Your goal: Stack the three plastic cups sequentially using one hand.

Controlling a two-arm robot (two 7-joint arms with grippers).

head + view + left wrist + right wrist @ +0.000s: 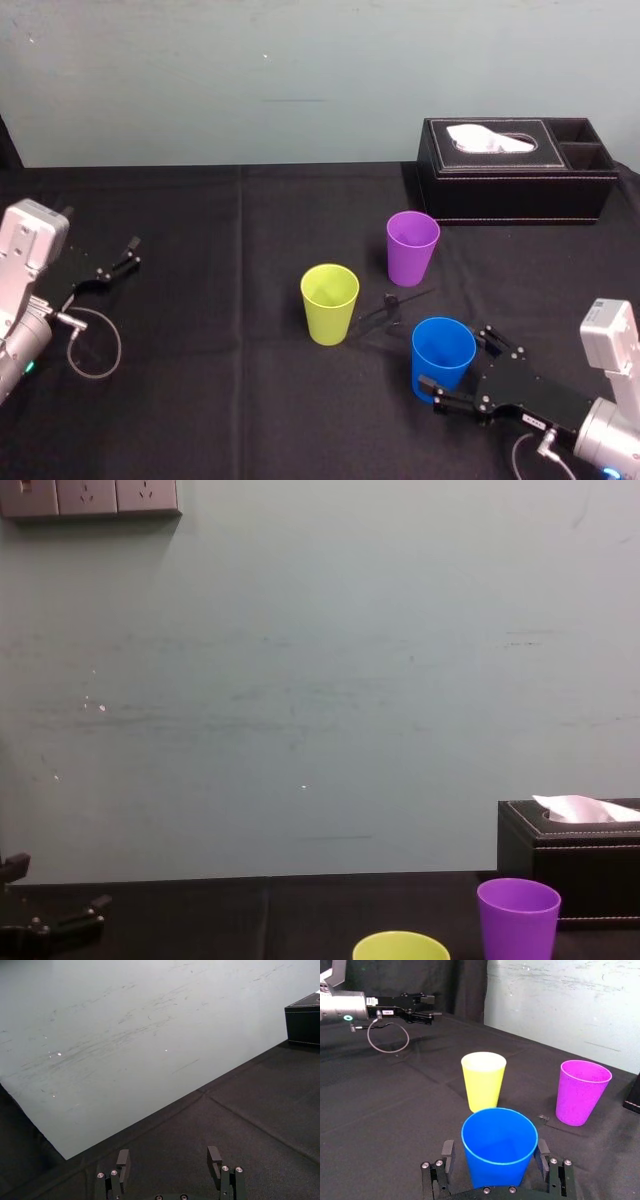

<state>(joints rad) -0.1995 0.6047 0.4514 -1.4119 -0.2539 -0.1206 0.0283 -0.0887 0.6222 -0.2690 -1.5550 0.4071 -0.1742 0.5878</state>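
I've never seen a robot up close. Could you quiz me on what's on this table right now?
1. Fill in: the purple cup stands nearest the black ___.
2. True or false: the left gripper is open, away from every cup.
3. Which cup stands between the right gripper's open jaws? A purple; B blue; C neither.
Key: 1 tissue box; 2 true; 3 B, the blue cup.

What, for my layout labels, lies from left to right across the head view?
left hand → yellow-green cup → purple cup → blue cup, standing between the fingers of the open right hand → black tissue box
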